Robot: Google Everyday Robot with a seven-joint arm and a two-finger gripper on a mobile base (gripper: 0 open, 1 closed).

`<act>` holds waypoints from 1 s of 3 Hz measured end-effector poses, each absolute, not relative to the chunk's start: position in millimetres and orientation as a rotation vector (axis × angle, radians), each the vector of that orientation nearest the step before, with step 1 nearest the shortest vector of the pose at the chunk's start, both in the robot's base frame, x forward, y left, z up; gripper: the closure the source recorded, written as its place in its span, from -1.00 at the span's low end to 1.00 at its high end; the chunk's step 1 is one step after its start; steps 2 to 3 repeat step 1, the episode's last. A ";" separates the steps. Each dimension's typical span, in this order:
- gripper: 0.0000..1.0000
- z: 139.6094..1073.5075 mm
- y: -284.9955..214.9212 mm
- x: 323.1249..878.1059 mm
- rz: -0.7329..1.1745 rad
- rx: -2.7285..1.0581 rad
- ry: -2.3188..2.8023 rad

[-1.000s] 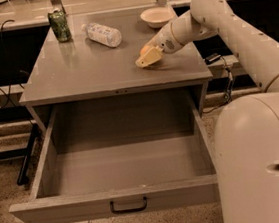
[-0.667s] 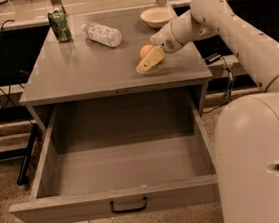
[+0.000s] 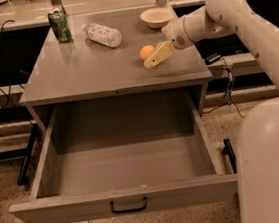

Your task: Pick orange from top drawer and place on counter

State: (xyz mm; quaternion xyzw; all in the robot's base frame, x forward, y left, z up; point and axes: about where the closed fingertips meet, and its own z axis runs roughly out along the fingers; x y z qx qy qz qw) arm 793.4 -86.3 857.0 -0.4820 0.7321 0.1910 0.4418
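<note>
The orange (image 3: 146, 51) rests on the counter (image 3: 99, 67), right of the middle. My gripper (image 3: 152, 58) is low over the counter at the orange's right side. One cream finger (image 3: 158, 55) lies against the fruit's front right, and the fruit shows round and uncovered beside it. The gripper looks open. The top drawer (image 3: 124, 200) is pulled fully out below the counter, its dark handle (image 3: 128, 205) centred on the front panel. No objects show inside it.
A white bowl (image 3: 156, 16) stands at the counter's back right, just behind my wrist. A clear plastic bottle (image 3: 102, 35) lies on its side at the back middle. A green can (image 3: 60, 25) stands at the back left. My white base (image 3: 271, 164) is right of the drawer.
The orange now shows apart from the gripper on the counter; earlier the gripper covered most of it. The arm and base have shifted to the right.
</note>
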 end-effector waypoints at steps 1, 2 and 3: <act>-1.00 889.3 -114.5 778.9 0.387 -1.155 1.780; -1.00 889.3 -114.5 778.9 0.387 -1.155 1.780; -1.00 889.3 -114.5 778.9 0.387 -1.155 1.780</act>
